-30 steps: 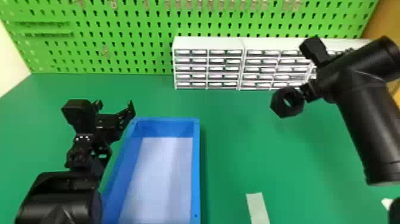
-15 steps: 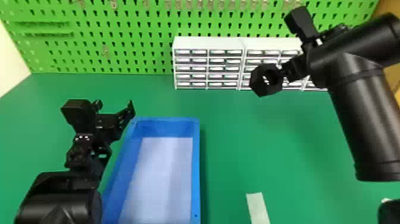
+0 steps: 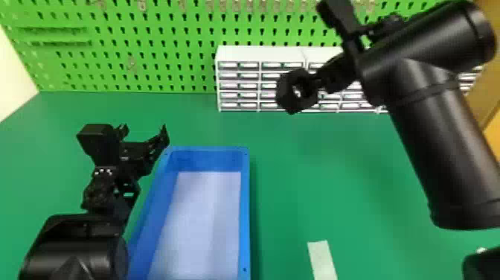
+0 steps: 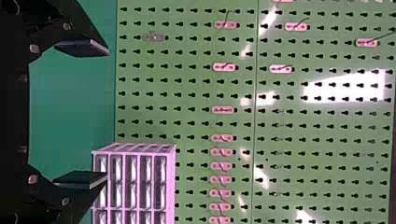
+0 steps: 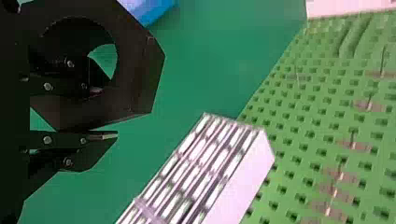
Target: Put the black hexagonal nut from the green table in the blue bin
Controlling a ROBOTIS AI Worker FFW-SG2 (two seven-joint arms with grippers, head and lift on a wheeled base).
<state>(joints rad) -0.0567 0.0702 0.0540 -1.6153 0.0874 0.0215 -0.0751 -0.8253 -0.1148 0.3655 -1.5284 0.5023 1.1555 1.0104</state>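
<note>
In the head view my right gripper [image 3: 321, 80] is raised at the upper right, shut on the black hexagonal nut [image 3: 287, 91], in front of the white drawer units. In the right wrist view the nut [image 5: 144, 74] is held by its ring wall between the fingers of my right gripper [image 5: 100, 114], one finger inside the hole. The blue bin [image 3: 244, 208] lies on the green table [image 3: 316, 167], lower and to the left of the nut. My left gripper [image 3: 145, 132] stands open beside the bin's far left corner; in the left wrist view my left gripper [image 4: 81, 113] has nothing between its fingers.
White drawer units [image 3: 242, 85] stand at the table's back against a green pegboard [image 3: 167, 44]. A pale strip [image 3: 321, 260] lies on the table right of the bin. A dark object [image 3: 483, 266] shows at the lower right edge.
My right gripper has moved left and upward in the head view, carrying the nut from over the table to in front of the drawer units. The left arm has kept still.
</note>
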